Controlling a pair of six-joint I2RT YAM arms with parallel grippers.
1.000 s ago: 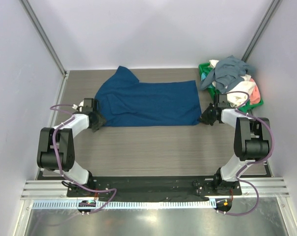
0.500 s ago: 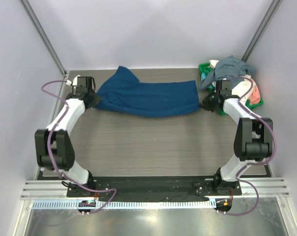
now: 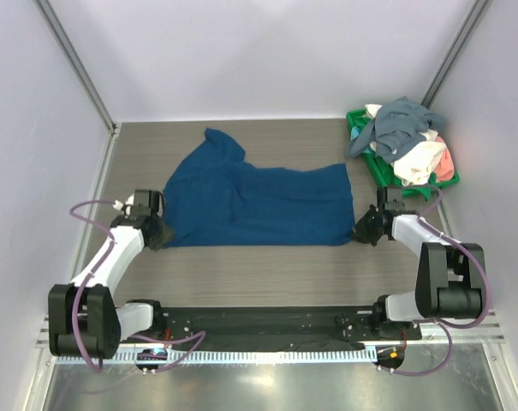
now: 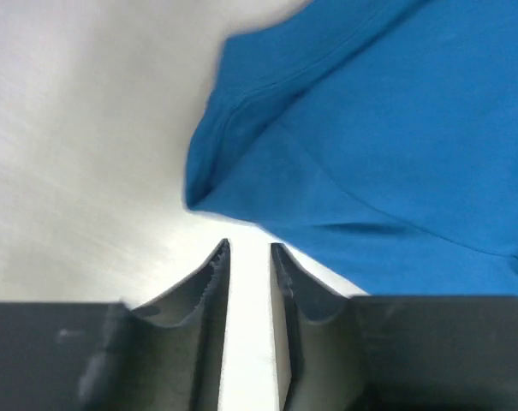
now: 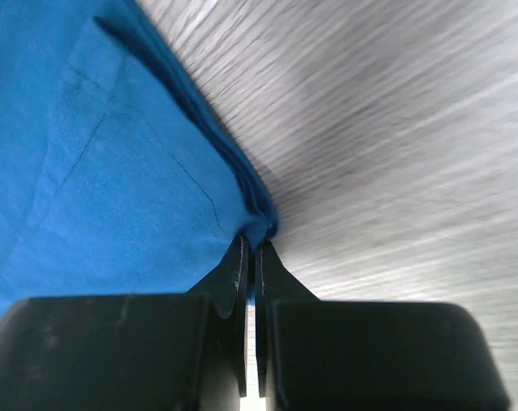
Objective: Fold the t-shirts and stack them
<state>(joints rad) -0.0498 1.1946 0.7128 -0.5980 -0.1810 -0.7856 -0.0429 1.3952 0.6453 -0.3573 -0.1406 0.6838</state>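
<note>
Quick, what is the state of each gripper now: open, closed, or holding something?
Left gripper: slightly open, empty; the blue t-shirt lies just beyond its tips.
Right gripper: closed on a corner of the blue t-shirt.

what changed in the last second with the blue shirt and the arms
Both arms swung a little toward the far edge, then back, dragging the blue t-shirt toward the near edge and spreading it out. The left gripper now sits open just off the shirt's corner, apparently having let go; the right gripper is shut on its corner. The green basket and its pile of shirts stayed put.
</note>
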